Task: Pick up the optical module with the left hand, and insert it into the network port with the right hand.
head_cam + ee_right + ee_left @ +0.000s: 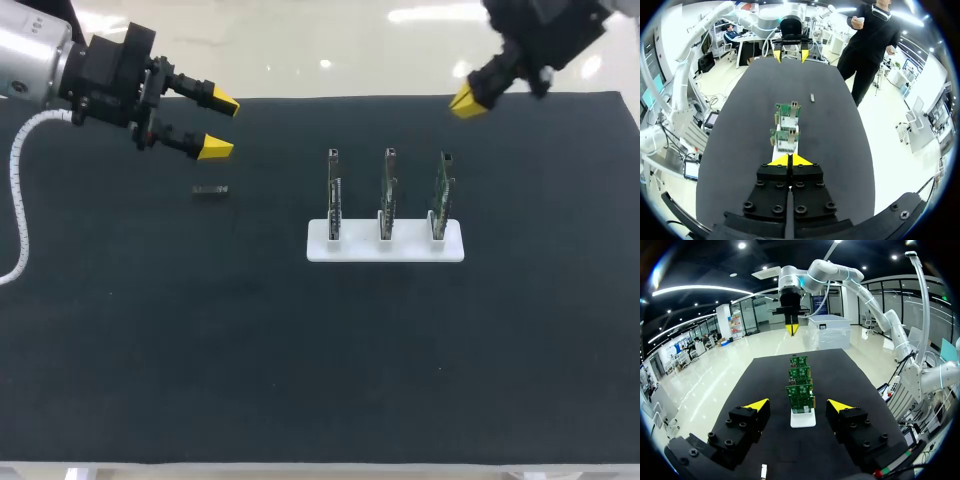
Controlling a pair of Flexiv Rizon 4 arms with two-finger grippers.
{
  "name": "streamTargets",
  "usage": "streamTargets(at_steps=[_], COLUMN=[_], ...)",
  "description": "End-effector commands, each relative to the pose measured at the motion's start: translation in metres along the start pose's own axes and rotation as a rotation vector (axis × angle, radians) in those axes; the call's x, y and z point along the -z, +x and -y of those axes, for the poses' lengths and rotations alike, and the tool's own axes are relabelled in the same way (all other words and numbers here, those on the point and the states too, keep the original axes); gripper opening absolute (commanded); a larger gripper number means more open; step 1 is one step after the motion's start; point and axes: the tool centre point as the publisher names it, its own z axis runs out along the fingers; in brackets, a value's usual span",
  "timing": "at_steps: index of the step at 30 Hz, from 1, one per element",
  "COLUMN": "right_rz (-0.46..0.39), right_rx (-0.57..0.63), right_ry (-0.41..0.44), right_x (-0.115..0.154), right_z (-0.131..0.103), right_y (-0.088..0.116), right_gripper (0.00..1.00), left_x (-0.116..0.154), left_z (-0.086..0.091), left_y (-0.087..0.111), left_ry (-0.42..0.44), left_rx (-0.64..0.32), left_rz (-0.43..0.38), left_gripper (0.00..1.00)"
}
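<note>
Underneath everything, counter (pixel 120 380): a dark mat that carries every part within reach of both arms.
Left arm (pixel 40 60): comes in at the far left corner. The left jaws stand wide and empty, angled toward the module just ahead, seemingly readied for the pick.
Right arm (pixel 545 30): raised at the far right edge. The right jaws are pressed together on nothing, likely waiting clear.
Stand (pixel 385 248): white base right of the middle.
Boards (pixel 388 190): three held upright in the stand, probably to present their ports.
Module (pixel 210 190): small, lying flat left of the stand, untouched.
</note>
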Motion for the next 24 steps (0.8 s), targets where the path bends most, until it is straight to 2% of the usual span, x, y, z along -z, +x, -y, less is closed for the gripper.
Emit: streamTargets(at_steps=[1,9,18,19,20,24], right_rz=[0.014,0.027,0.041,0.043,0.035,0.043], right_rx=[0.001,-0.008,-0.013,-0.010,0.000,-0.008], right_ry=[0.012,0.031,0.028,0.026,0.028,0.024], right_x=[0.022,0.044,0.056,0.057,0.058,0.059], right_z=[-0.013,-0.016,-0.018,-0.017,-0.016,-0.016], right_y=[0.020,0.050,0.060,0.058,0.055,0.052], right_gripper=[0.00,0.00,0.00,0.40,1.00,1.00], left_x=[0.000,0.000,0.000,0.000,0.000,0.000], left_z=[0.000,0.000,0.000,0.000,0.000,0.000], left_y=[0.000,0.000,0.000,0.000,0.000,0.000], left_ry=[-0.001,-0.001,-0.001,-0.001,-0.001,-0.001], left_rx=[0.001,0.001,0.001,0.001,0.001,0.001], left_rz=[-0.003,-0.003,-0.003,-0.003,-0.003,-0.003], left_gripper=[1.00,1.00,1.00,1.00,1.00,1.00])
